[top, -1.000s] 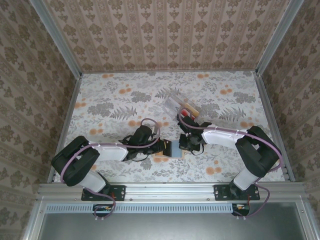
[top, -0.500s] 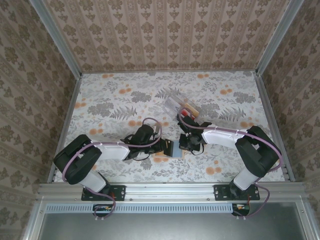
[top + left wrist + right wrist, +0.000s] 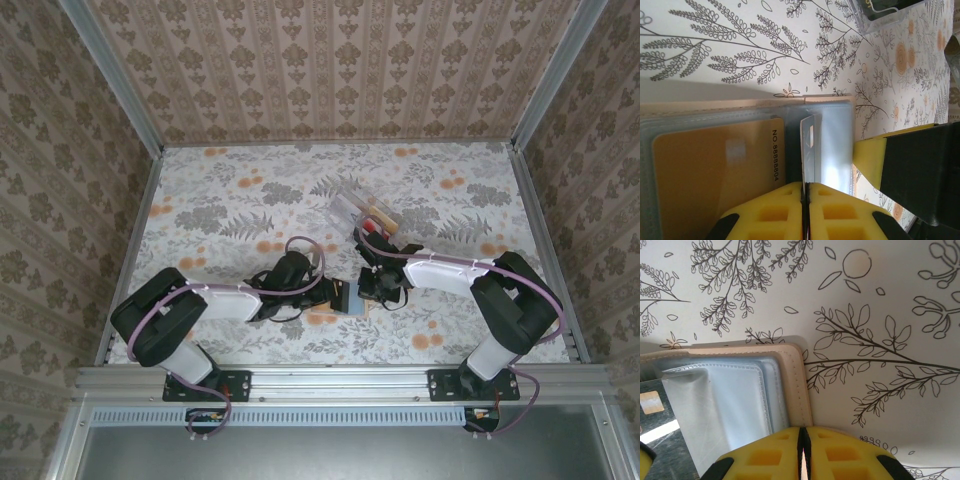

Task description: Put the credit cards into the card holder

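The tan card holder (image 3: 796, 382) lies open on the table, its clear sleeves (image 3: 720, 405) facing up. An orange-tan credit card (image 3: 715, 175) sits in a sleeve. My left gripper (image 3: 805, 184) is shut on a thin dark grey card (image 3: 807, 142), seen edge-on and standing over the sleeves; the same card shows with a gold chip (image 3: 651, 402). My right gripper (image 3: 802, 429) is shut on the holder's stitched tan edge. From above, both grippers meet at the holder (image 3: 352, 300). A red card (image 3: 368, 228) lies in the clear tray.
The clear plastic tray (image 3: 360, 208) stands just behind the right gripper. My right gripper's yellow finger (image 3: 872, 157) is close beside the holder on the right. Floral table surface spreads to the left and far side; patterned walls ring the table.
My left gripper has slid a little to the right with the dark card, closer over the holder. The right gripper has stayed put.
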`<state>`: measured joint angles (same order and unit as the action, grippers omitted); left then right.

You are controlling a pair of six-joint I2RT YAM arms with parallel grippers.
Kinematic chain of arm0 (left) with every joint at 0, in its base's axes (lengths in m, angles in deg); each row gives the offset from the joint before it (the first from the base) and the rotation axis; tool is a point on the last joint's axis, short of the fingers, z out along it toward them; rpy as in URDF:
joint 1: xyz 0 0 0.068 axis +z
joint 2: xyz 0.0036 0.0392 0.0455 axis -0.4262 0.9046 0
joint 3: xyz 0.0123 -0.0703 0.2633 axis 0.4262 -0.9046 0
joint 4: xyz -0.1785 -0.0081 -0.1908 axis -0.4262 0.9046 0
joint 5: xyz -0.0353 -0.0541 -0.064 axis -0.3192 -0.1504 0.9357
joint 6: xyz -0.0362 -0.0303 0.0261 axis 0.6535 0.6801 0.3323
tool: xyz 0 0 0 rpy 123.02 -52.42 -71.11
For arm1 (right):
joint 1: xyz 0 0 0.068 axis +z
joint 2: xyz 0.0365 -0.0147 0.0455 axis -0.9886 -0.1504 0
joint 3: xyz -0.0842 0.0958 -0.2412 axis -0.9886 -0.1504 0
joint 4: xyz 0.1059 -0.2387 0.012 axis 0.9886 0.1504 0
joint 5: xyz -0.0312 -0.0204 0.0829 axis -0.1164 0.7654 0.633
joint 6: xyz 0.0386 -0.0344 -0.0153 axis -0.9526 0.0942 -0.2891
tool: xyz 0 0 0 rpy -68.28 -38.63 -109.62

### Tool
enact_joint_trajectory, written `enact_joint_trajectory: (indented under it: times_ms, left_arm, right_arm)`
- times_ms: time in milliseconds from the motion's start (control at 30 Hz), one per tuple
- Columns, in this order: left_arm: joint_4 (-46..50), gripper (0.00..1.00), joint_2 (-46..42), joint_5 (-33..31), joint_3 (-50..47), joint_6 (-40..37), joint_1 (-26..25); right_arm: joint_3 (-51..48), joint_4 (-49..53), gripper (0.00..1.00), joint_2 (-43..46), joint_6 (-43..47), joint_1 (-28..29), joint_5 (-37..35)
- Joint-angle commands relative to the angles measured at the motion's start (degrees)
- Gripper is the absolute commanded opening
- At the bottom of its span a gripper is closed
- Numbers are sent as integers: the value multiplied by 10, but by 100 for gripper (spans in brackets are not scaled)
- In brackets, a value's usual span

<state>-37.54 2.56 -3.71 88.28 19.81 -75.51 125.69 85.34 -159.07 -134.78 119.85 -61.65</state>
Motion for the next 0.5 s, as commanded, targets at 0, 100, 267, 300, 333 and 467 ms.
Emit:
enact_joint_trajectory:
  times_ms: [0,100,267,300,333,467]
  left_arm:
    - [24,11,11,-14,7,3,-10]
    - [73,16,2,-31,20,-11,-16]
    - [163,25,-24,-68,42,-39,-20]
    - [174,26,-28,-72,45,-44,-19]
    - [181,26,-30,-75,48,-45,-20]
    - [196,26,-32,-78,54,-52,-21]
  right_arm:
    - [-17,-23,15,-30,-10,2,1]
    - [-17,-20,15,-29,-11,2,-2]
    - [-19,-19,15,-29,-11,2,-4]
    - [-19,-19,15,-29,-11,2,-4]
    - [-20,-19,15,-29,-11,1,-4]
    - [-18,-20,15,-30,-12,2,-4]
